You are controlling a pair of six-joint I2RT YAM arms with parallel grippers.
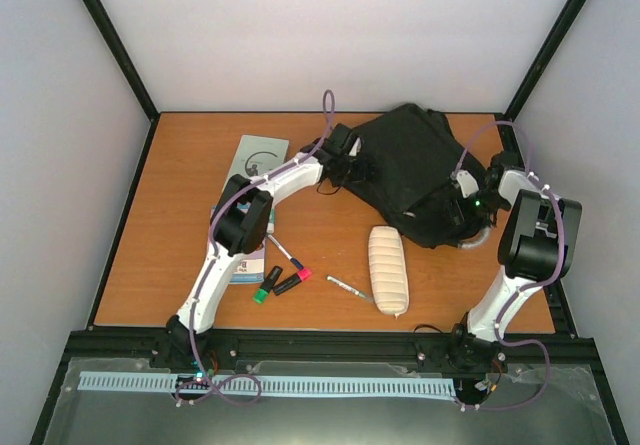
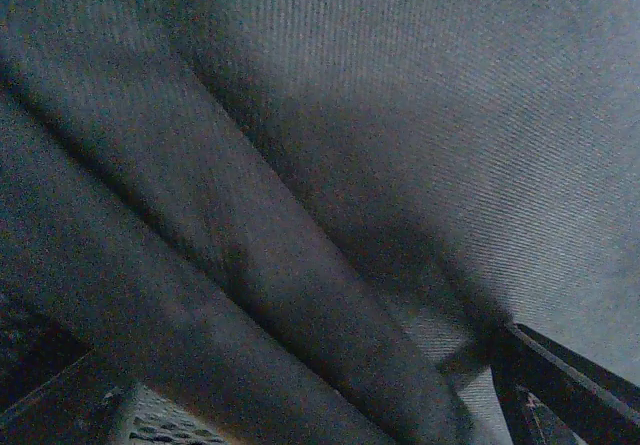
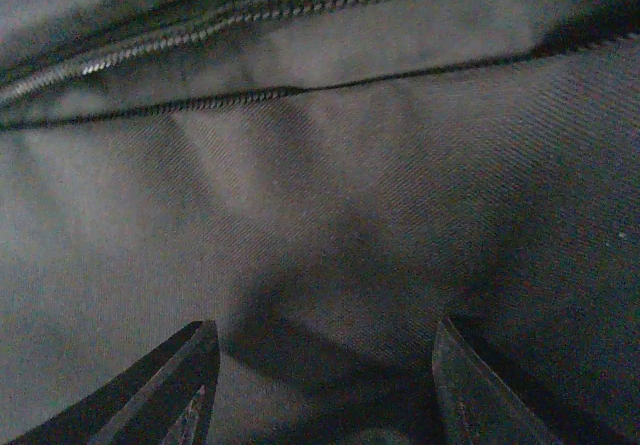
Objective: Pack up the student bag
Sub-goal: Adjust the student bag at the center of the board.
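Right gripper (image 3: 325, 337): jaws apart, nothing pinched, at the 4 o'clock edge of bag (image 1: 405, 165), just below zip (image 3: 250, 95). Left gripper (image 1: 353, 169): jaws wide, against its 9 o'clock edge. Bag: toward 1 o'clock on surface (image 1: 330, 240). Risk: jaws catch loose cloth, not the zip pull, and drag the bag unopened.

A cream ribbed pencil case (image 1: 388, 268) lies on the wooden table (image 1: 170, 225), nearer than the right gripper (image 1: 462, 212) and to its left; a thin silver pen (image 1: 348, 286) lies just beside the case's left flank; well nearer than the left gripper (image 1: 352, 170) lie a green-capped marker (image 1: 267, 284) and a red-capped marker (image 1: 293, 282), side by side; a slim dark pen (image 1: 284, 250) lies just beyond them; a grey-green booklet (image 1: 258, 157) lies to that gripper's left; a blue-edged book (image 1: 247, 268) lies nearer, partly hidden.
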